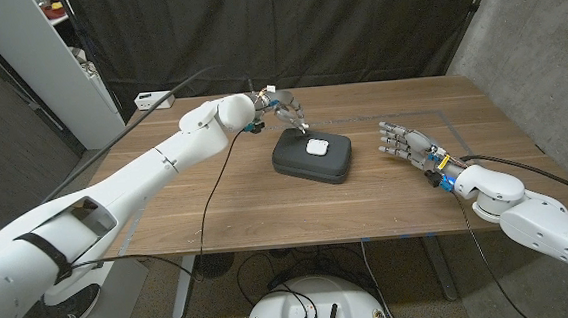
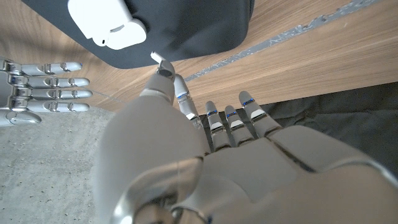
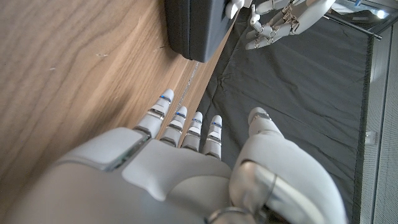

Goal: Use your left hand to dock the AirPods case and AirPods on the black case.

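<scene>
AirPods case [image 1: 316, 147] on black case [image 1: 311, 157], wooden table [image 1: 267, 200]

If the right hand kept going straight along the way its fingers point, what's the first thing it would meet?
Probably the black case. The right hand sits apart from it, fingers aimed across bare table toward the case's near side. The right wrist view shows only wood between. Depth is unclear, so it might skim past the edge.

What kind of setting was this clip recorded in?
Probably a robot lab or test bay: a height-adjustable wooden table stands before black curtains, beside a bare concrete wall, with cables trailing underneath.
</scene>
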